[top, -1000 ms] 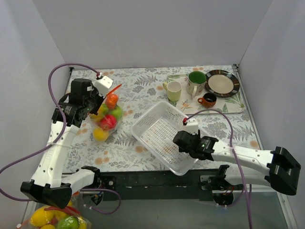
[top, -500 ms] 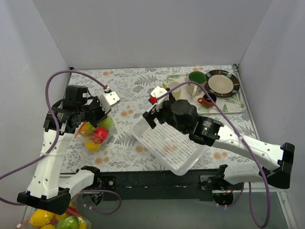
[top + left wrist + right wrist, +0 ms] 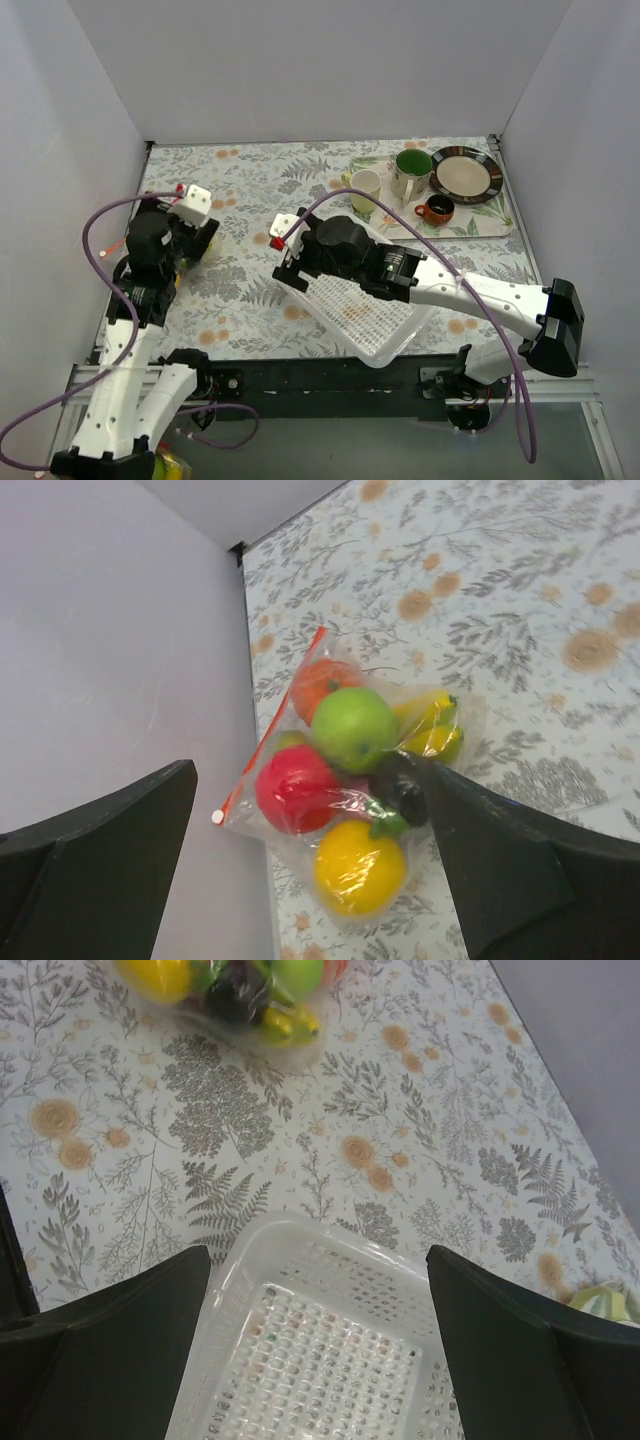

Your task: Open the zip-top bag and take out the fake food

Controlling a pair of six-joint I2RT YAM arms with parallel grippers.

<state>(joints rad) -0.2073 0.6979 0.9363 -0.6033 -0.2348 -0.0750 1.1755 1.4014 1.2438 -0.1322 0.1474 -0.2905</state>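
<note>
Pale walls enclose a tabletop covered in a fern-and-flower print.

The zip-top bag lies flat on the tabletop, close against the left edge and roughly midway between the near and far edges. Its red zip strip runs along the side facing the left wall. Whether the strip is sealed cannot be determined. The fake food is inside the bag: a green apple, a red piece, a yellow lemon, an orange piece, a dark purple piece and a yellow banana, packed together.

The left gripper hangs above the bag with its jaws spread wide, holding nothing. In the left wrist view the bag sits between the two fingers and below them. One fingertip overlaps the bag's edge in the picture, but contact cannot be confirmed. In the top view this arm hides most of the bag.

The right gripper is also spread wide and empty. It is positioned over the corner of the white perforated basket that lies nearest the bag. The basket stands by the near edge, right of centre. The bag is well apart from this gripper, toward the left edge — only part of it shows at the top of the right wrist view.

A tray at the far right corner carries three cups and a plate.
</note>
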